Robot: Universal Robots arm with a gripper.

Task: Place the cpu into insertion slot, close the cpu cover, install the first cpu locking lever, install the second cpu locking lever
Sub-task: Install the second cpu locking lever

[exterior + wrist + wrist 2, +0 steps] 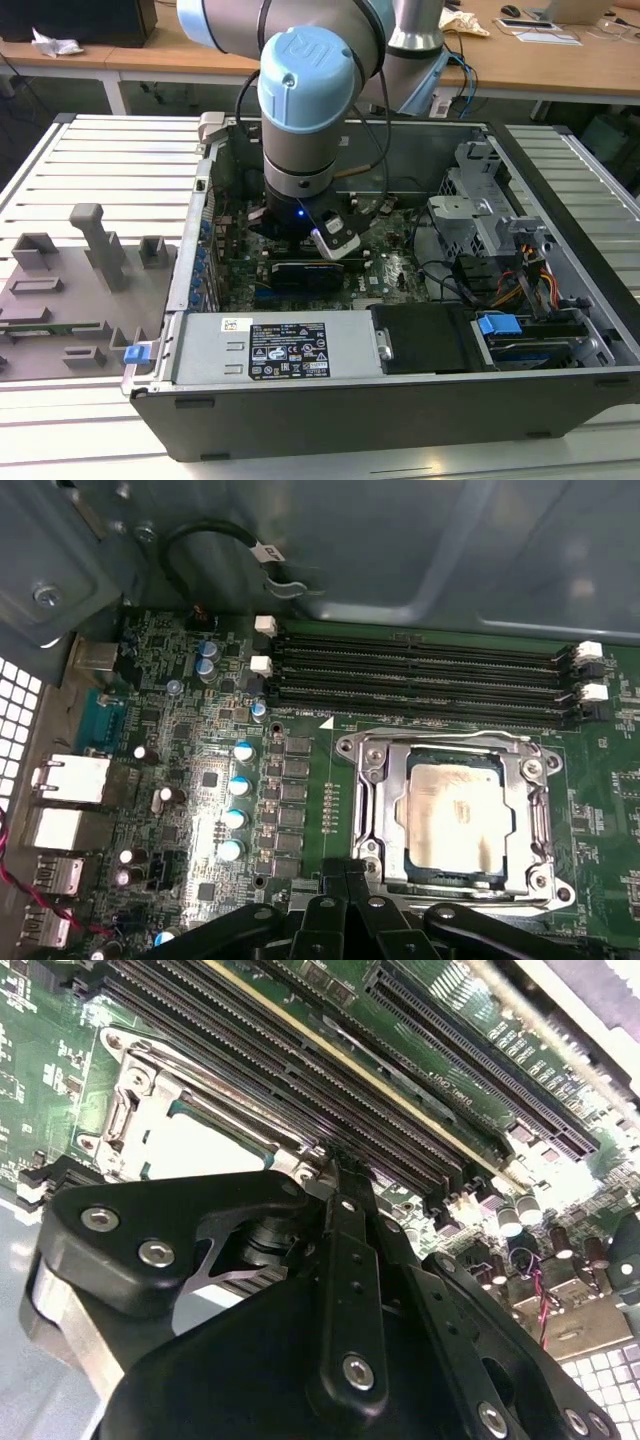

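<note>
Sitting flat in the insertion slot (pixel 455 820) under the closed cpu cover (pixel 380 810), at the memory slots' (pixel 420 680) six o'clock, the cpu (pixel 458 815) looks light, stiff, fragile, best held by its edges; empty fingers (pixel 345 1175) appear closed.

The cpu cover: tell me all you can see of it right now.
The cpu cover is a shiny silver-grey metal frame lying flat and closed over the cpu, whose dull top shows through its window. It sits on the green board beside the memory slots. The gripper is at its edge; contact is unclear.
</note>
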